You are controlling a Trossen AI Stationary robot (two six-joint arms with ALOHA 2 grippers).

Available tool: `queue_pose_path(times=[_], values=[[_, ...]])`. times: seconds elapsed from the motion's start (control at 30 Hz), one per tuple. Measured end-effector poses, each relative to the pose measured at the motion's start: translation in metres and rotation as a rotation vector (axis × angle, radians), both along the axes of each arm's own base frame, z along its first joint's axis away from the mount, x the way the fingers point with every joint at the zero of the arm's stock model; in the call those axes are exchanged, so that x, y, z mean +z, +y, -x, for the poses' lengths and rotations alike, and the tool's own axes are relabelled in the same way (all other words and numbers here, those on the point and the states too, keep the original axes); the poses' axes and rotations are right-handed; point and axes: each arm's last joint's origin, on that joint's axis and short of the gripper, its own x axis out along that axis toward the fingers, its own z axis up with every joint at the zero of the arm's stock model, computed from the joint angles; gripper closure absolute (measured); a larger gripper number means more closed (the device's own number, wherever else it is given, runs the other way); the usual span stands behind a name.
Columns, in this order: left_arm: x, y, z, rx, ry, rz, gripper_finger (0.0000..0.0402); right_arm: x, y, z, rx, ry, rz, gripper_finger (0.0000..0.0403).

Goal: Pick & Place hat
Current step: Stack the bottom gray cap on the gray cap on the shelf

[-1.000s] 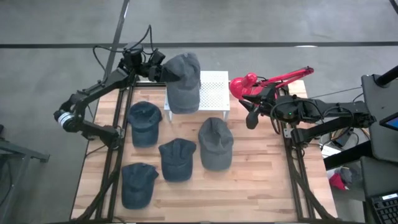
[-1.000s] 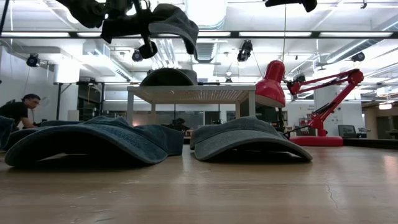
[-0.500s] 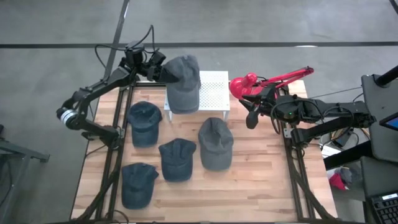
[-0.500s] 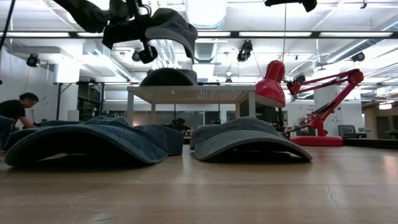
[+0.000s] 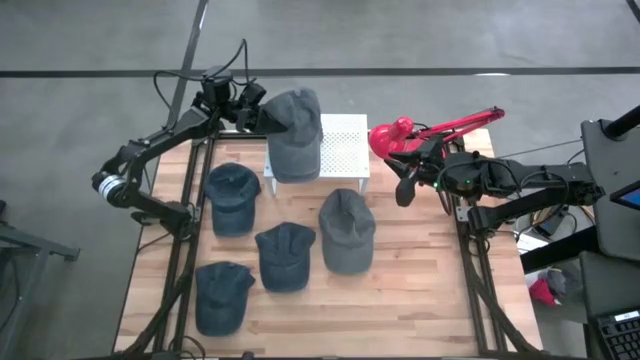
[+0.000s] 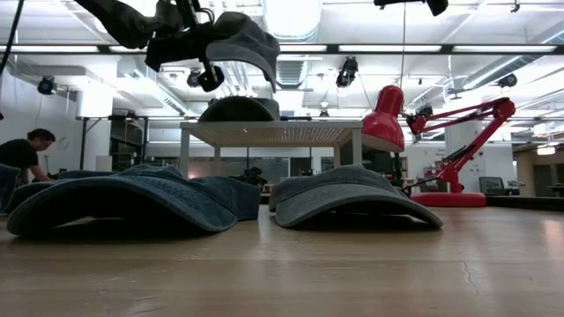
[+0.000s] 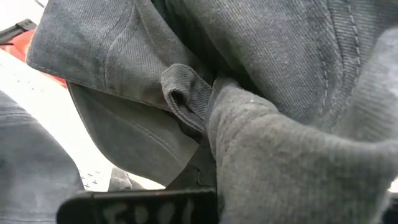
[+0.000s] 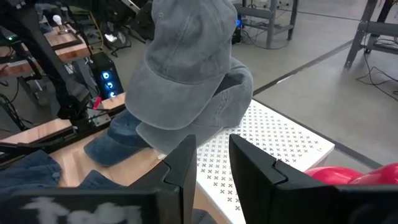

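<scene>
left gripper [image 5: 262,117] grasping grey hat [image 5: 294,130] | above white stand [image 5: 345,145] | brim toward table front

One camera looks straight down on my table [image 5: 400,290]; another sits at tabletop level; both share the white stand [image 5: 343,145].

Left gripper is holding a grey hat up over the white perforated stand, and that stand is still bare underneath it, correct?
Not quite. The left gripper does hold a grey hat above the white perforated stand, but the stand is not bare: the low view shows another hat already resting on top of it.
</scene>
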Motion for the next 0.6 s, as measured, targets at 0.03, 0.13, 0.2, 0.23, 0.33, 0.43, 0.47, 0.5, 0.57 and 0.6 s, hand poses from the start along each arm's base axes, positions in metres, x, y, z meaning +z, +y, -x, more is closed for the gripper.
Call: queue_pose_path(times=[0.03,0.13,0.2,0.23,0.33,0.43,0.47,0.5,0.57,0.6], values=[[0.0,0.0002,0.0001,0.003,-0.001,-0.003,0.0401,0.0,0.0,0.0,0.0,0.0,0.0,0.0316],[-0.0003,0.0007,-0.0001,0.023,-0.001,-0.012,0.04,0.0,0.0,0.0,0.0,0.0,0.0,0.0321],[-0.0006,0.0009,-0.0001,0.029,-0.001,-0.017,0.0391,0.0,0.0,0.0,0.0,0.0,0.0,0.0324],[-0.0006,0.001,-0.0001,0.03,-0.002,-0.019,0.0384,0.0,0.0,0.0,0.0,0.0,0.0,0.0325],[-0.0006,0.0014,0.0002,0.032,-0.002,-0.02,0.0359,0.0,0.0,0.0,0.0,0.0,0.0,0.033],[-0.0006,0.0028,0.0018,0.04,-0.002,-0.02,0.0337,0.0001,0.0,0.0,0.0,-0.001,0.0,0.033],[-0.0008,0.0035,0.0025,0.047,0.0,-0.019,0.0331,0.0001,0.0,0.0,0.0,-0.001,0.0,0.0329],[-0.001,0.0042,0.0031,0.053,0.001,-0.018,0.0326,0.0001,0.0,0.0,0.0,-0.001,0.0,0.0327],[-0.0014,0.0053,0.0044,0.062,0.005,-0.014,0.0317,0.0001,0.0,0.0,0.0,-0.001,0.0,0.0323],[-0.0016,0.0056,0.0048,0.063,0.007,-0.011,0.0314,0.0001,0.0,0.0,0.0,-0.001,0.0,0.0322]])
